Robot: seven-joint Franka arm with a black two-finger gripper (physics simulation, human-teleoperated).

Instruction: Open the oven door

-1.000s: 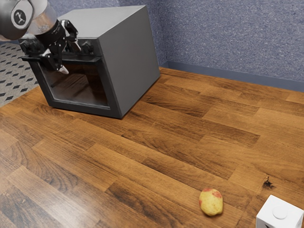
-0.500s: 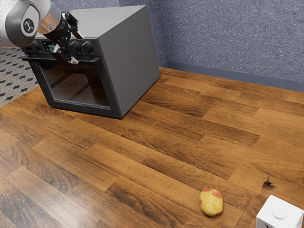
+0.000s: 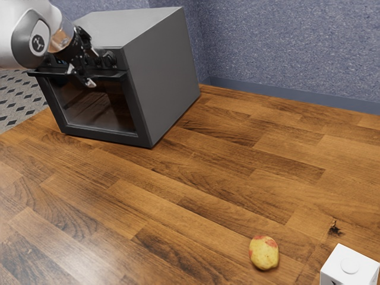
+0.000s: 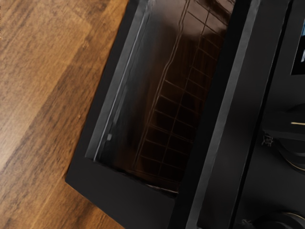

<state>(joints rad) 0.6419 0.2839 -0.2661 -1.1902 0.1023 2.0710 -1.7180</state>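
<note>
Beside the front of the dark grey oven, my gripper [image 3: 93,69] stands open, one fingertip above the level of the door handle [image 3: 114,75] and the other lower, by the top of the glass. Contact with the handle cannot be made out. The oven door [image 3: 98,107] is shut, its glass upright. From the hand, the door's glass [image 4: 162,109] shows wire racks behind it, and the long handle bar [image 4: 217,114] runs between the glass and the knobs.
Control knobs [image 3: 109,58] sit above the handle, close to the gripper. A yellow-red fruit [image 3: 263,253] and a white box [image 3: 349,268] lie far off on the wooden table [image 3: 196,196]. A blue wall [image 3: 285,53] rises behind.
My hand has moved toward the exterior view's right along the oven front and turned somewhat, dipping slightly in the last half second. The door has not moved.
</note>
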